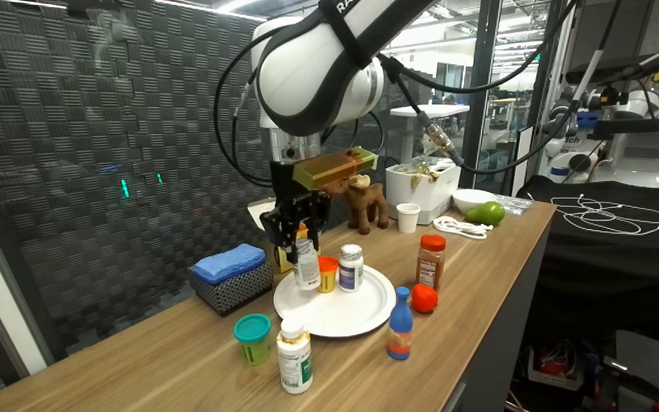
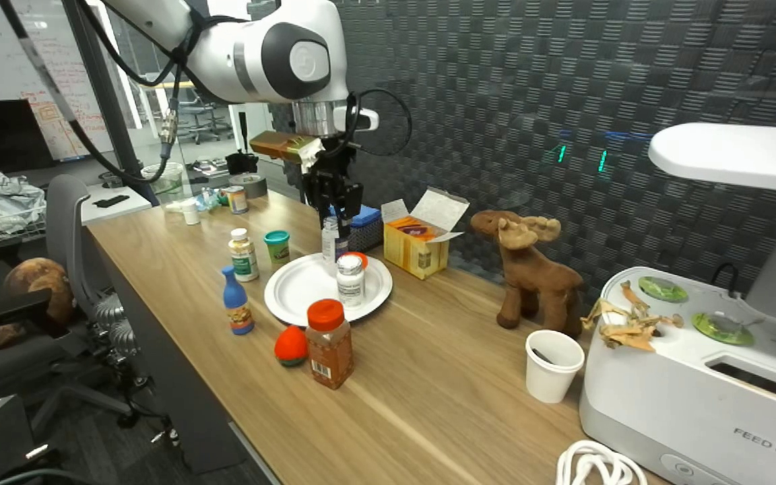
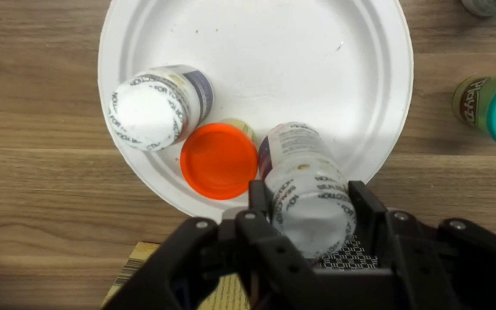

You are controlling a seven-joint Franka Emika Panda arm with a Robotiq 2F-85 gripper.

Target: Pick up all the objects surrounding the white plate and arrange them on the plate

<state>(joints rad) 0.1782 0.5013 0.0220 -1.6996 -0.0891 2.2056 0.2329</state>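
My gripper [image 3: 307,202] is shut on a white bottle [image 1: 307,269], one finger on each side of its cap. The bottle hangs slightly tilted over the rim side of the white plate [image 1: 341,317]; whether its base touches the plate I cannot tell. Beside it on the plate stand an orange-lidded yellow tub [image 3: 218,161] and a white bottle with a purple label [image 1: 351,269]. Around the plate, on the table, are a teal-lidded green tub [image 1: 254,340], a white bottle with a green label [image 1: 295,363], a blue bottle [image 1: 400,329], a red object [image 1: 424,298] and a red-capped spice jar [image 2: 330,350].
Behind the plate are a dark patterned box with a blue cloth [image 1: 230,263] and an open yellow carton [image 2: 416,246]. Further along stand a plush moose [image 2: 539,279], a paper cup [image 2: 552,367] and a white appliance [image 2: 698,397]. A dark textured wall [image 1: 106,229] runs along the back.
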